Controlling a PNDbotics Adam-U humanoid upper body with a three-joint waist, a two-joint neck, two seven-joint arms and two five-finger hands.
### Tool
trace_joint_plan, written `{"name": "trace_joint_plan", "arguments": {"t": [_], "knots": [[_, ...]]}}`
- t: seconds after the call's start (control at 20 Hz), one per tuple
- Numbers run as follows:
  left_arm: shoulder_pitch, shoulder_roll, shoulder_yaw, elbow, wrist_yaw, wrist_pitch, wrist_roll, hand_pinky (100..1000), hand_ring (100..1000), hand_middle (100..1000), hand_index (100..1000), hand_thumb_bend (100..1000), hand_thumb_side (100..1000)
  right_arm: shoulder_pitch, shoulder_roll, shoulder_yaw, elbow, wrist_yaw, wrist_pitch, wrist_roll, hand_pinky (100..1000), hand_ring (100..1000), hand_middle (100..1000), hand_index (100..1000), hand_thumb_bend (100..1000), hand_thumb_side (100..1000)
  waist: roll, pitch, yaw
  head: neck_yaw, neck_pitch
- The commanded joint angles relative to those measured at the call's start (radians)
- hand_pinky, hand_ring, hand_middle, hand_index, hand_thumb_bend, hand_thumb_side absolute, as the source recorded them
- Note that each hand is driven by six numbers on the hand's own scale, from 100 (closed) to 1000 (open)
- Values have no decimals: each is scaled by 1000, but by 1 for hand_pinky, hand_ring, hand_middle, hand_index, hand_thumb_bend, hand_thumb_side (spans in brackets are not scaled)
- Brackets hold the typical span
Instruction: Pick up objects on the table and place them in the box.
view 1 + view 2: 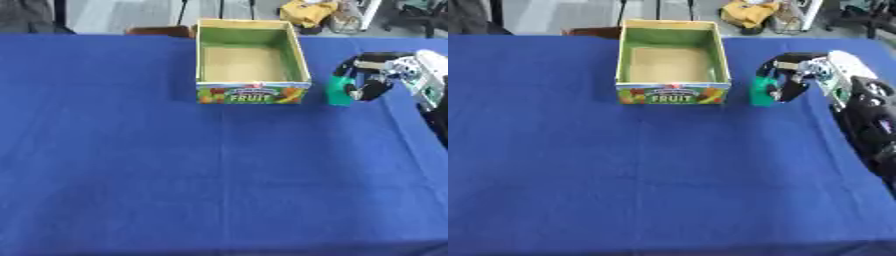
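Observation:
An open cardboard fruit box with green inner walls stands at the back middle of the blue table; nothing shows inside it. Just right of the box, a small green object stands upright on the cloth. My right hand reaches in from the right edge, its black fingers curled over and around the green object, thumb on the near side. My left hand appears in neither view.
The blue cloth covers the whole table, with wide open room in front of and left of the box. Beyond the far edge lie a yellow bag and chair legs. My right arm runs along the right edge.

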Motion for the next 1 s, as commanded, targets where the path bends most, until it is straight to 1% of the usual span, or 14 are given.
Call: {"name": "trace_joint_plan", "arguments": {"t": [0.05,0.1,0.15,0.25,0.4,0.45,0.6,1.0], "knots": [[-6,14,8,-19,2,-3,-2,662,802,714,799,613,699,-15,-13,4,3,9,-5,13,679,823,846,918,291,100,3,-14,1,-1,6],[-6,14,9,-19,2,-3,-2,662,802,714,799,613,699,-15,-13,3,3,8,-6,15,678,821,844,918,319,100,3,-14,1,-1,6],[-6,14,9,-19,2,-3,-1,662,802,714,799,613,699,-15,-14,2,2,3,-7,17,678,819,843,919,383,117,3,-14,0,0,6],[-5,15,9,-19,2,-3,-1,661,802,714,799,613,699,-16,-16,-1,1,-11,-10,20,677,816,841,921,467,165,2,-15,0,-1,8],[-5,15,9,-19,2,-3,-1,662,802,714,799,614,699,-19,-18,-5,0,-39,-10,26,675,812,837,924,555,205,0,-16,-1,-2,9],[-5,15,9,-18,2,-3,-1,662,802,714,799,614,699,-20,-19,-5,-1,-46,-9,29,675,812,837,924,570,210,-1,-16,-1,-2,10],[-4,16,10,-18,2,-4,-1,662,803,714,799,614,699,-23,-21,-8,-6,-62,-4,33,673,806,834,926,596,236,-2,-18,-2,-1,12],[-2,18,11,-18,1,-4,-1,662,803,714,799,614,699,-36,-27,-21,-14,-87,18,35,673,803,830,925,572,248,-9,-22,-5,-3,16]]}}
